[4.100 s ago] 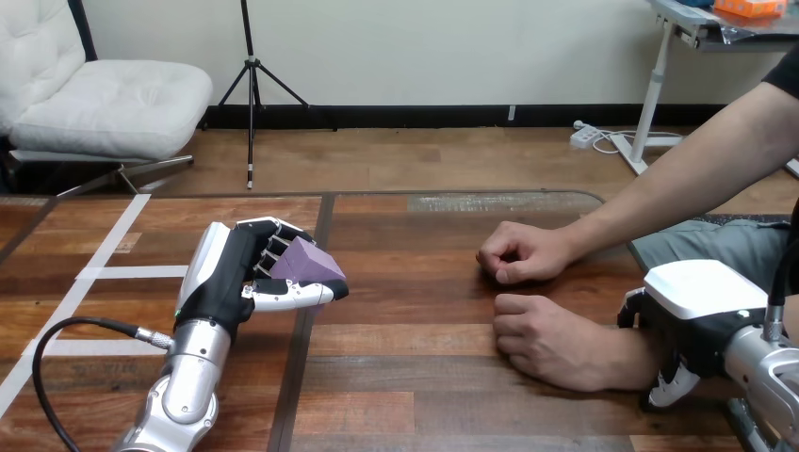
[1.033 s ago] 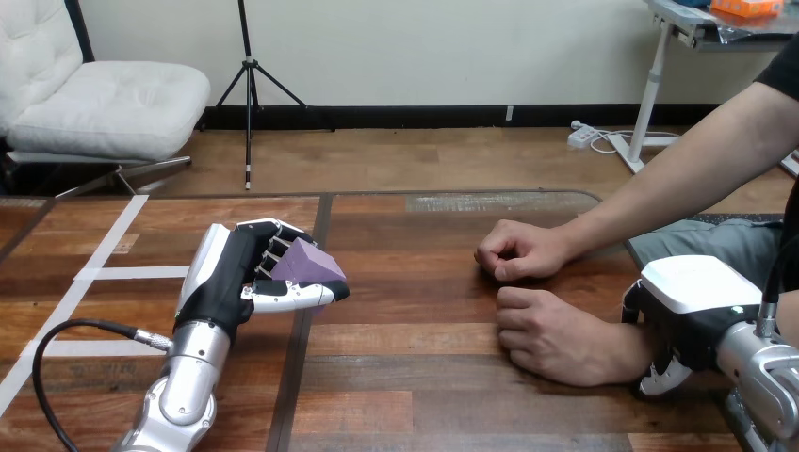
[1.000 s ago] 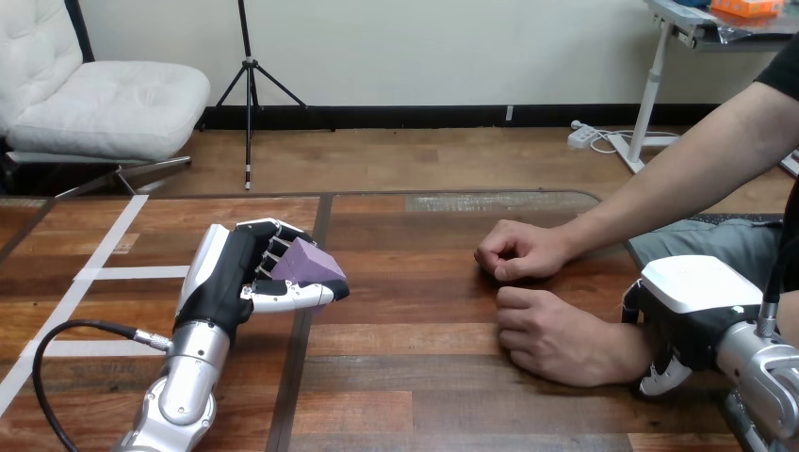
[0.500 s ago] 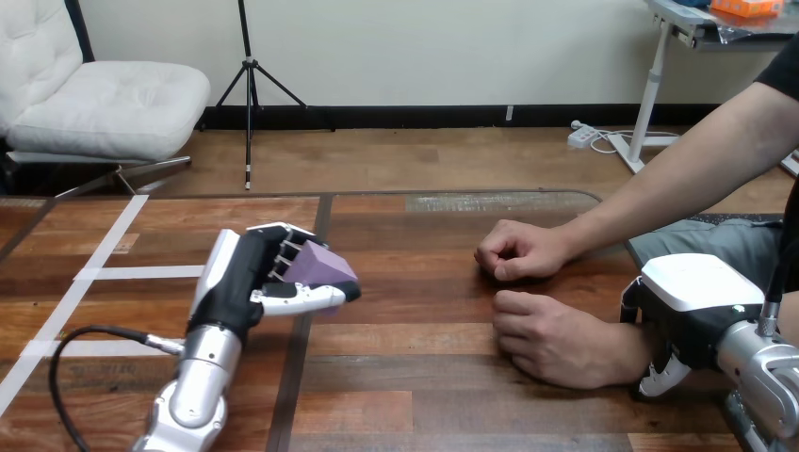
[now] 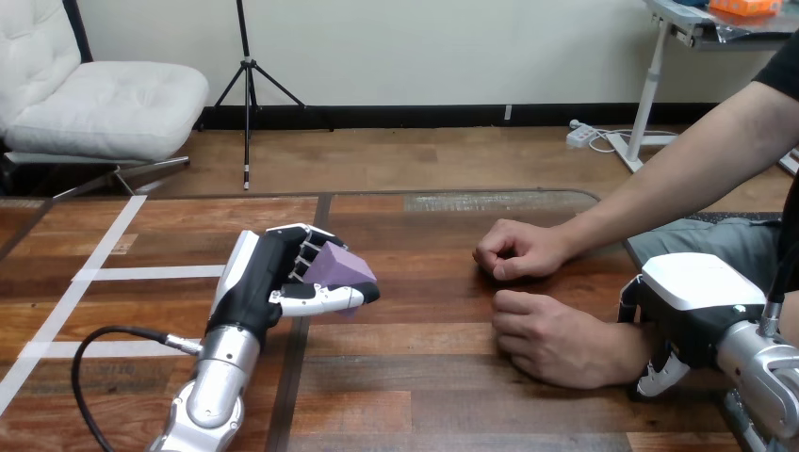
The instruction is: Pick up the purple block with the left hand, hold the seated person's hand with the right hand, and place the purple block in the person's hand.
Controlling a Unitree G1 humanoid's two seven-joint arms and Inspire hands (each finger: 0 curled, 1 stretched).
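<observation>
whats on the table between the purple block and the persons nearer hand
Nothing: in the head view only bare table lies between the purple block, held in the left hand, and the person's nearer hand.

Bright even light; mild sheen on table (image 5: 424, 377); shadows faint, soft-edged.

Left arm (image 5: 215, 395): silver forearm rising from the tabletop's near edge, left of centre.
Left hand (image 5: 256, 287): white shell facing left, fingers and thumb curled round the purple block (image 5: 341, 266).
Right hand (image 5: 702, 292): at the tabletop's right edge, white shell upward, closed round the person's wrist (image 5: 627, 353).
</observation>
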